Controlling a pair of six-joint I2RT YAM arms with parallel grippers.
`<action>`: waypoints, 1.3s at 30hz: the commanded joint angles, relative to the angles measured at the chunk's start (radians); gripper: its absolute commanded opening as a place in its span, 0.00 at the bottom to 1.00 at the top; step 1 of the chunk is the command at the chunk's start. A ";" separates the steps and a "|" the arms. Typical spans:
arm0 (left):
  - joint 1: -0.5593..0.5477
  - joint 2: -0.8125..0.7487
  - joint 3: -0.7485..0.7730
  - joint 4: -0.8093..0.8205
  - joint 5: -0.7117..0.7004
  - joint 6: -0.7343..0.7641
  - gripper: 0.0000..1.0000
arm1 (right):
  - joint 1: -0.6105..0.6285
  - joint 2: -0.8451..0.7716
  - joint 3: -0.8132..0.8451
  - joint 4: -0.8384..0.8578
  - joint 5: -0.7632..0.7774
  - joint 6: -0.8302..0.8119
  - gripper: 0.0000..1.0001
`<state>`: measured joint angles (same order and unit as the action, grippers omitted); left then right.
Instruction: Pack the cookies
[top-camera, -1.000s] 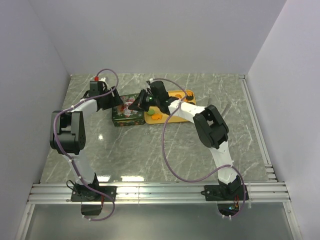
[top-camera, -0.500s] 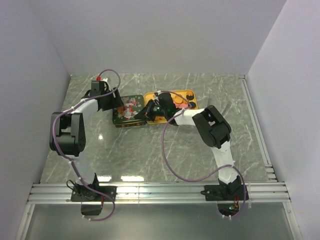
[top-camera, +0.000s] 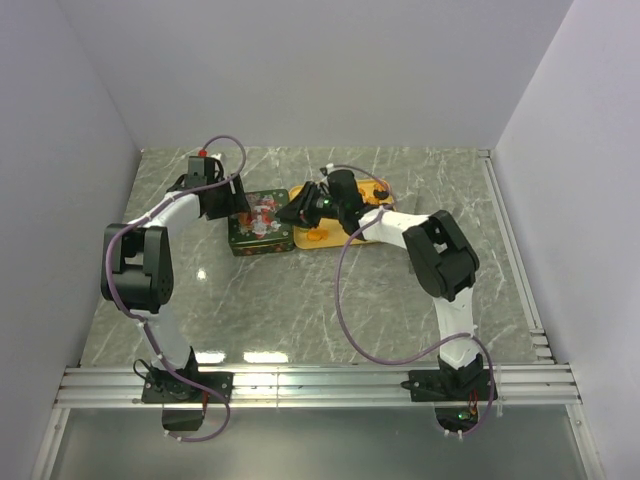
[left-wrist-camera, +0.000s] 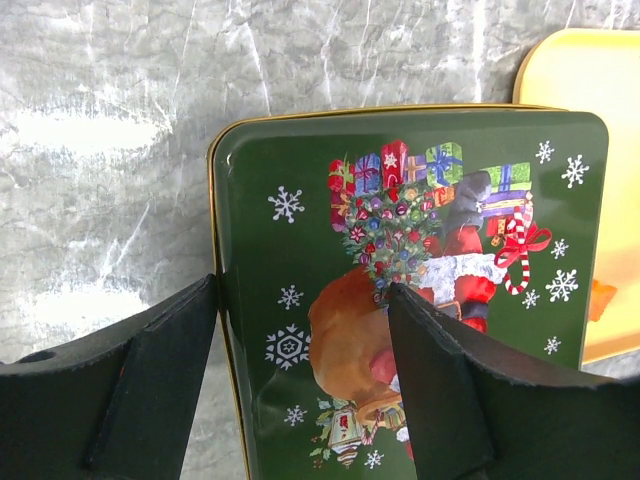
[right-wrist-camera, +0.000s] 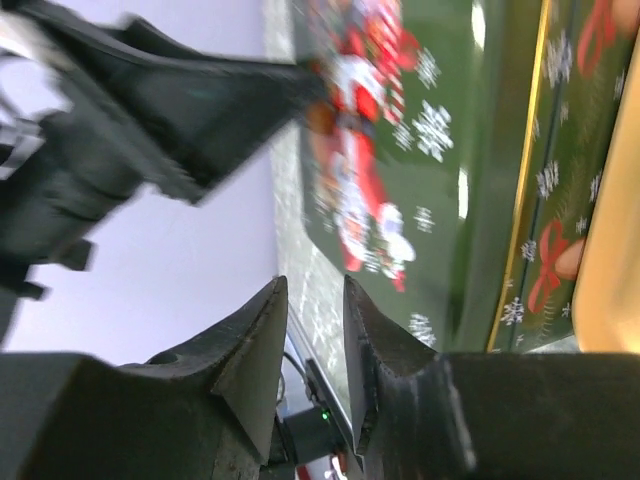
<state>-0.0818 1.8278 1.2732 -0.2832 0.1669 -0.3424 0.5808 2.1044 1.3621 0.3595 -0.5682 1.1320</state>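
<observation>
A green Christmas tin (top-camera: 259, 222) stands on the table with its Santa lid (left-wrist-camera: 420, 260) lying flat on it. Right of it is a yellow tray (top-camera: 350, 232) with a few orange cookies (top-camera: 315, 237); one shows in the left wrist view (left-wrist-camera: 600, 298). My left gripper (top-camera: 236, 206) is open and straddles the tin's left edge, one finger (left-wrist-camera: 160, 385) outside the wall and the other (left-wrist-camera: 455, 390) over the lid. My right gripper (top-camera: 297, 209) hovers at the tin's right edge over the tray, its jaws a narrow gap apart with nothing between them (right-wrist-camera: 312, 340).
The tin and tray sit at the back middle of the marble table (top-camera: 300, 300). White walls close in the left, back and right. In the right wrist view the tin's side (right-wrist-camera: 560, 200) and the tray rim (right-wrist-camera: 620, 280) lie close by.
The lid, already flat on the tin a second ago, still lies flat on it. My right gripper has drawn back right. My left gripper stayed at the tin's left edge.
</observation>
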 joint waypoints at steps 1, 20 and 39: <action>-0.026 -0.004 0.038 -0.025 0.000 0.002 0.74 | -0.038 -0.087 0.012 -0.004 0.010 -0.044 0.37; -0.055 0.028 0.038 -0.031 -0.036 0.006 0.74 | -0.025 0.057 0.029 0.044 -0.095 0.003 0.10; -0.067 0.024 0.048 -0.050 -0.069 0.010 0.77 | -0.055 0.060 -0.018 -0.194 0.010 -0.103 0.04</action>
<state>-0.1287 1.8439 1.2964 -0.3130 0.0956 -0.3412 0.5377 2.1708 1.3724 0.2695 -0.6224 1.0794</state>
